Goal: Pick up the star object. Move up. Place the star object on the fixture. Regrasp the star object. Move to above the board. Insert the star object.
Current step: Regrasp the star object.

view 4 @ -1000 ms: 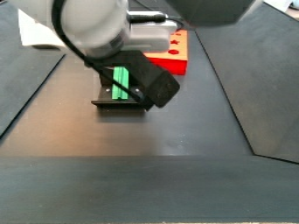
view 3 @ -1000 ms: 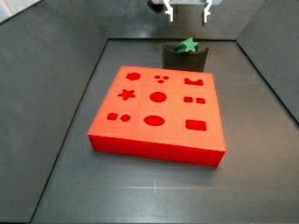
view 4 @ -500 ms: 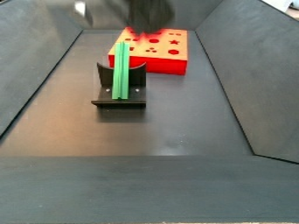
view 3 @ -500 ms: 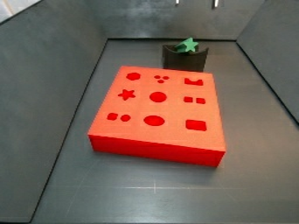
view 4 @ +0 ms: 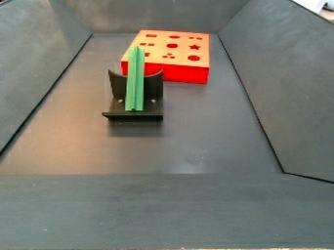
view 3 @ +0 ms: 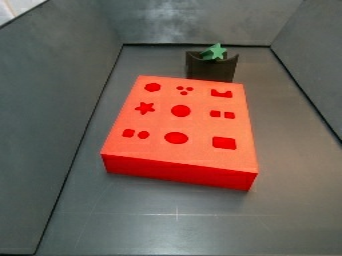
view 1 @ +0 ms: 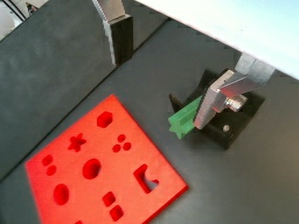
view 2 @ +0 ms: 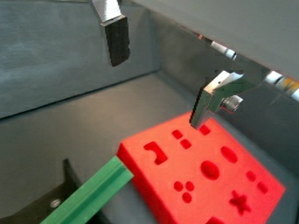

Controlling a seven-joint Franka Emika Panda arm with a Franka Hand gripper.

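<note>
The green star object [view 4: 135,78] lies in the hollow of the dark fixture [view 4: 132,113], one end pointing at the red board [view 4: 174,55]. In the other side view its star-shaped end [view 3: 211,51] shows on top of the fixture [view 3: 211,68], behind the board [view 3: 181,125]. My gripper [view 1: 163,70] is open and empty, high above the floor, and out of both side views. Both wrist views look down on the star object [view 1: 184,118] [view 2: 93,188], the fixture [view 1: 230,125] and the board [view 1: 100,166] [view 2: 211,166]. One silver finger [view 2: 114,35] stands far from its mate.
Dark sloping walls [view 3: 80,70] enclose the grey floor [view 4: 170,156]. The board has several cut-out holes, among them a star hole [view 3: 147,107].
The gripper has let go of the star object and risen; the arm left both side views. The star object stays on the fixture.
</note>
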